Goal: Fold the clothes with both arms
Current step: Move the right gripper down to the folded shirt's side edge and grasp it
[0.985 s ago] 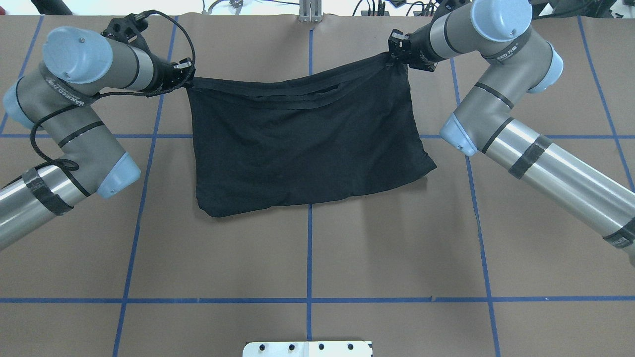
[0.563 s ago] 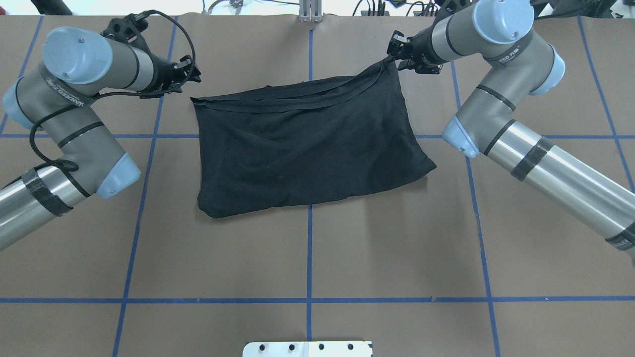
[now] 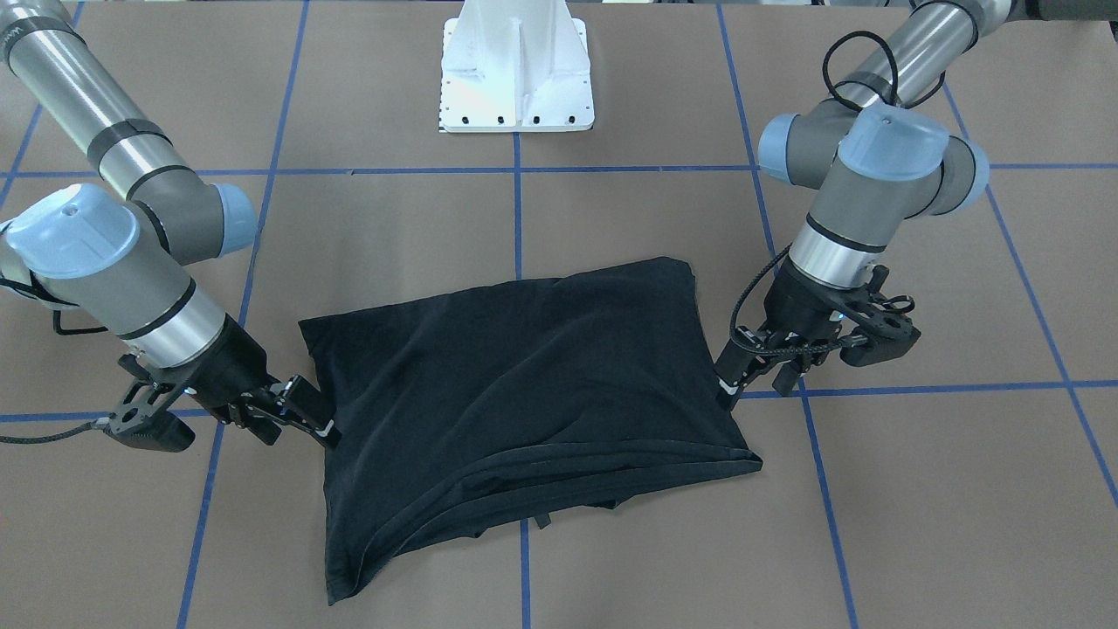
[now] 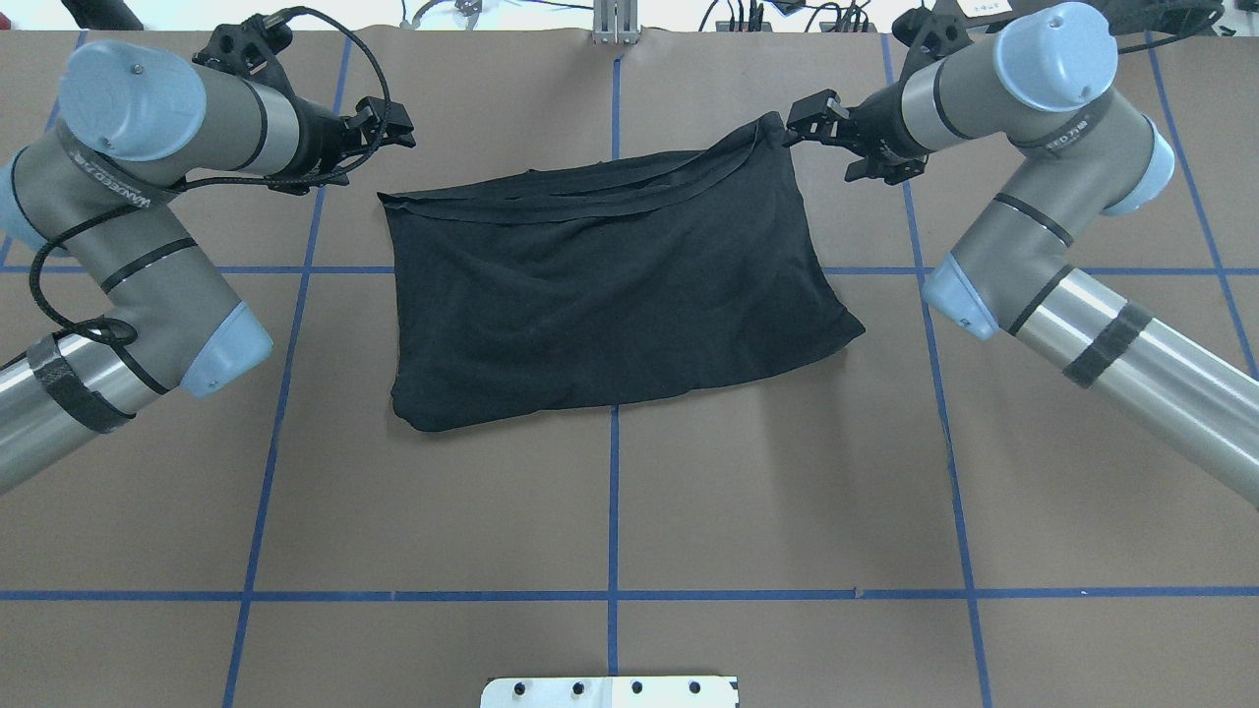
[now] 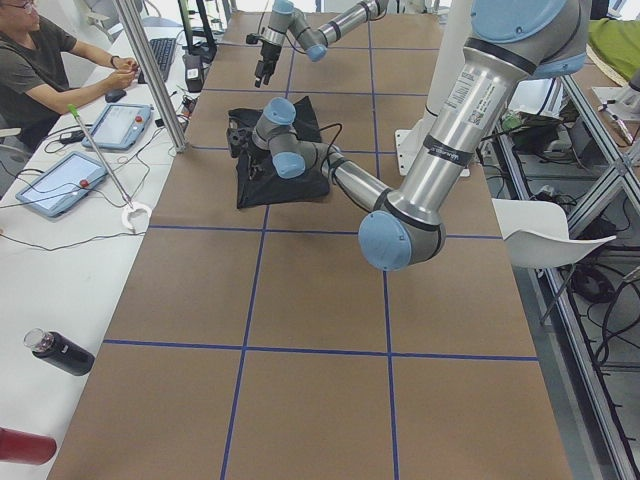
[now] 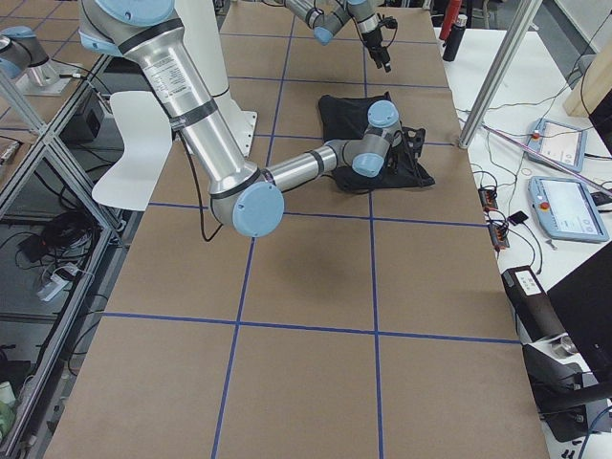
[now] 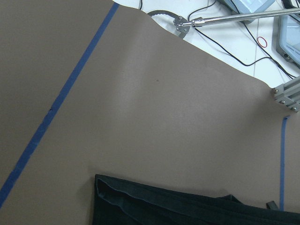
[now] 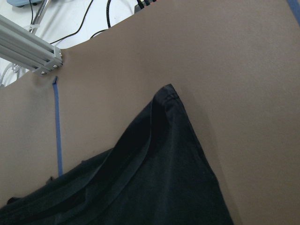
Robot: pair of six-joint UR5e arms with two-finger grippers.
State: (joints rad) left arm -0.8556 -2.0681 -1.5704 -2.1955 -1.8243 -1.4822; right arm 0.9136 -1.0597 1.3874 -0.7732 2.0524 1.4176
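Black cotton, the T-shirt (image 4: 610, 285) lies folded into a rough rectangle on the brown table (image 4: 610, 511), in the upper middle of the overhead view. Its stacked hems run along the upper edge, and its lower edge is a soft, rounded fold. The upper right corner is pulled up into a small peak. No print or logo shows on the side that faces up.

The left tool (image 4: 398, 126) hangs just above and to the left of the shirt's upper left corner. It is clear of the cloth, with its jaws spread and nothing in them. The right tool (image 4: 802, 120) sits right at the peaked corner, also with its jaws spread. The wrist view shows that corner standing free on the table.

Blue tape lines (image 4: 613, 492) divide the table into squares, and one runs under the middle of the shirt. The lower third of the overhead view is mostly bare brown surface down to the white pedestal base (image 4: 610, 691). Cables lie along the table's top edge.

A band on the left arm (image 4: 148, 265) carries characters too small to read.
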